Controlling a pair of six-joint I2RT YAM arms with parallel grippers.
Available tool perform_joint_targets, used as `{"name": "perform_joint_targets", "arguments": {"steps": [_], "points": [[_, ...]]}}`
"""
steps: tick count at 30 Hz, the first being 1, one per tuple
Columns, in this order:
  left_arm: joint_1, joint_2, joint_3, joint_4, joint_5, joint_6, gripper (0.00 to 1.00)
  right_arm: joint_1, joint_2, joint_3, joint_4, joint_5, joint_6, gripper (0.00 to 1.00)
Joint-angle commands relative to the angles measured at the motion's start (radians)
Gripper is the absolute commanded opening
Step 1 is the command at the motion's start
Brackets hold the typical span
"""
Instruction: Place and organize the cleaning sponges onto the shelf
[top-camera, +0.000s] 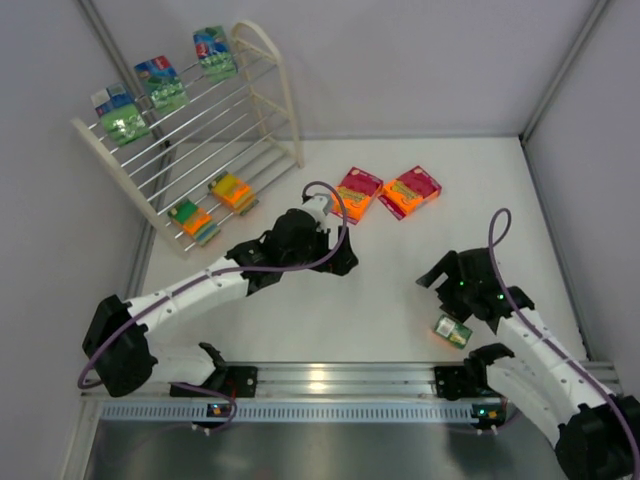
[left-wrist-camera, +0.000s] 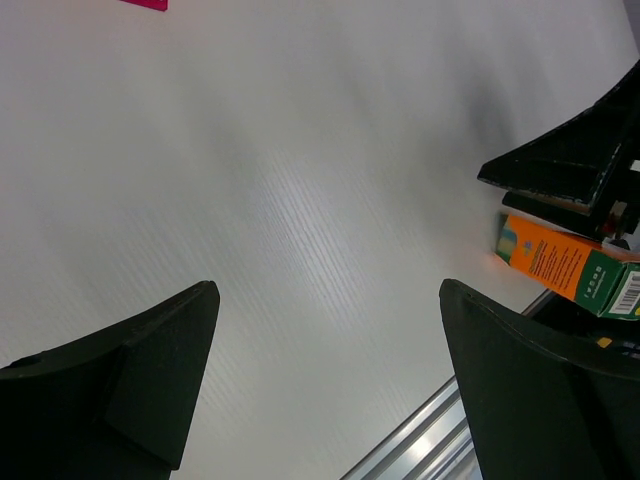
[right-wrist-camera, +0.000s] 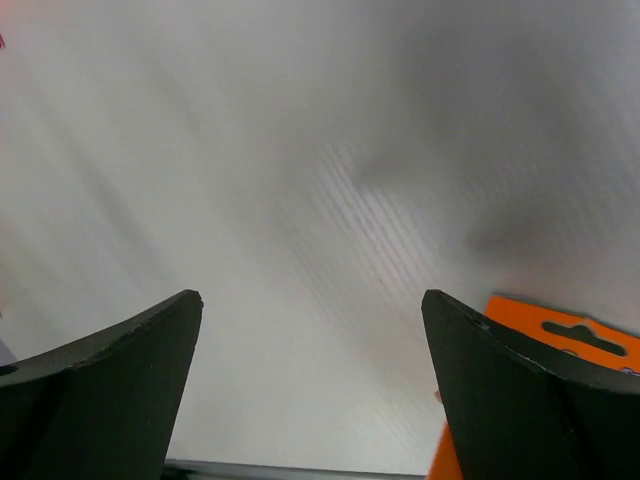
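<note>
Five of the eight sponge packs you can count are on the shelf (top-camera: 262, 95). Three green packs (top-camera: 162, 83) sit in a row on the top tier at the far left, and two orange packs (top-camera: 233, 190) lie on the lowest tier. By that count you are a little past halfway.

Three packs are left on the table (top-camera: 400, 300). Two pink-labelled packs (top-camera: 357, 193) lie side by side at the far middle, just right of the shelf. A green-labelled orange pack (top-camera: 452, 330) lies at the near right, close to the metal rail (top-camera: 330, 380).

Your left claw (left-wrist-camera: 327, 288) is spread wide with nothing between its fingers, over bare table near the middle. Your right claw (right-wrist-camera: 311, 296) is also wide open and empty, with the green-labelled orange pack just beside it on the near side. That one looks like the handiest next pick for the right arm, and the pink-labelled pair for the left.
</note>
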Motion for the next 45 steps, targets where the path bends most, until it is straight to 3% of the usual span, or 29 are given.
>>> {"name": "perform_joint_targets", "arguments": {"steps": [1,5,11,15,22,29,37,45], "points": [[-0.004,-0.039,-0.007,0.028,0.033,-0.004,0.98,0.097,0.065,0.056,0.151,0.034,0.077,0.95],[-0.004,-0.048,-0.016,0.028,0.059,-0.009,0.98,0.168,0.224,0.199,0.140,0.108,0.004,0.97],[-0.004,-0.075,-0.047,0.028,0.061,-0.009,0.98,0.136,0.356,0.618,-0.215,0.368,-0.260,0.99],[-0.004,-0.072,-0.044,0.027,0.061,-0.009,0.98,0.116,0.343,0.726,-0.365,0.346,-0.256,1.00],[-0.004,-0.069,-0.042,0.028,0.071,-0.012,0.98,0.117,0.166,0.498,-0.533,0.189,-0.098,0.99],[-0.004,-0.086,-0.070,0.028,0.076,-0.024,0.98,0.122,0.131,0.370,-0.546,0.042,-0.153,0.99],[-0.004,-0.095,-0.093,0.028,0.064,-0.062,0.98,0.184,0.134,0.229,-0.416,-0.050,-0.142,1.00],[-0.004,-0.098,-0.098,0.027,0.070,-0.066,0.98,0.359,0.206,0.148,-0.198,-0.082,-0.038,0.99]]}}
